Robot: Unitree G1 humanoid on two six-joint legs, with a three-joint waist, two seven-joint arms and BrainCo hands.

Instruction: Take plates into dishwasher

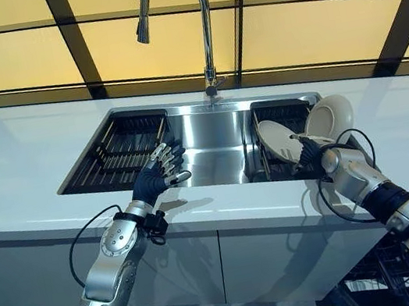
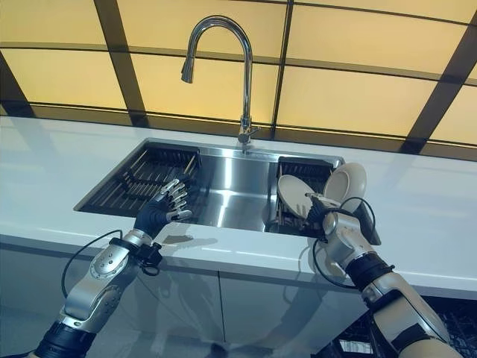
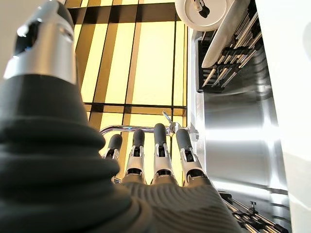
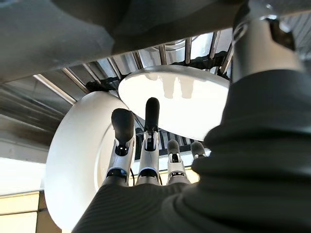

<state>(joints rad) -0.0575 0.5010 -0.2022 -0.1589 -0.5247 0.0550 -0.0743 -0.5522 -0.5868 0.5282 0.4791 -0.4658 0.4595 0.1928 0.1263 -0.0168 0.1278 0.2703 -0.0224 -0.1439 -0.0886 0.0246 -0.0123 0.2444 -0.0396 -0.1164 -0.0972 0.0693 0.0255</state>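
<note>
Your right hand, fingers straight and gripping nothing, reaches between two plates in the sink rack at three o'clock: careful, a nudge could topple them; left hand hovers open.

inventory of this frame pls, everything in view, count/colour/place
plates: 2, white, on edge in the right rack
right rack: 1, dark wire, right end of the sink
left rack: 1, dark wire, left end of the sink, no dishes seen in it
sink: 1, steel, set in the counter
tap: 1, chrome gooseneck, behind the sink
counter: 1, white, around the sink
basket: 1, dark wire, below the counter at lower right
left hand: open, over the sink's front edge by the left rack
right hand: at the plates, fingers straight
</note>
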